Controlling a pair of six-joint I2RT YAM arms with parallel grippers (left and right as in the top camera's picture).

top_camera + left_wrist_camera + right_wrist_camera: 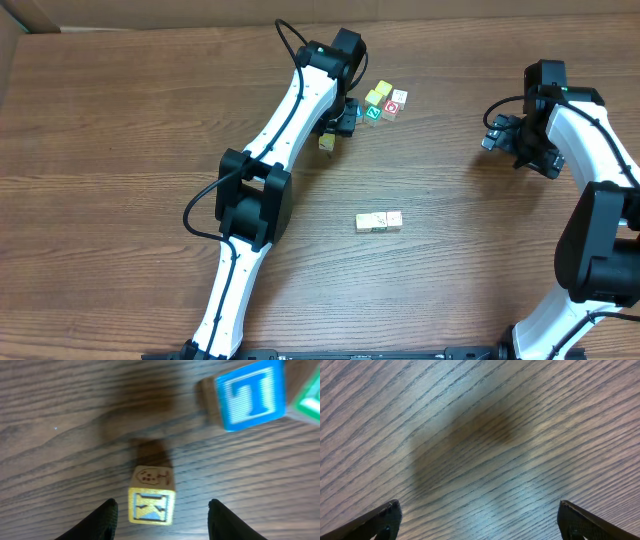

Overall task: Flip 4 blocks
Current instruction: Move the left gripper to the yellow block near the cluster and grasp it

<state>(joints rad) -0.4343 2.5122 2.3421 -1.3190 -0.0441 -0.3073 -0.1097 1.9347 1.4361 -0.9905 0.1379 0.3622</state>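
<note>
Overhead, my left fingers (343,120) hover at a yellow-faced block (327,143), and my right fingers (492,135) are spread wide, holding nothing. In the left wrist view the block sits between the half-open fingertips with a gap on each side, ungripped. Its yellow letter face points up, cream face on the side. It's a cube, so no long axis. It's blurry, possibly skewed. A blue-faced cube (252,394) lies beyond. I'd centre, close squarely on the side faces, then roll. The right wrist view shows only bare worktop (480,435) between the fingers.

The left arm (285,120) slants from the table's (110,160) near edge to its far middle, a block cluster (385,100) just beside; the left half lies open.
</note>
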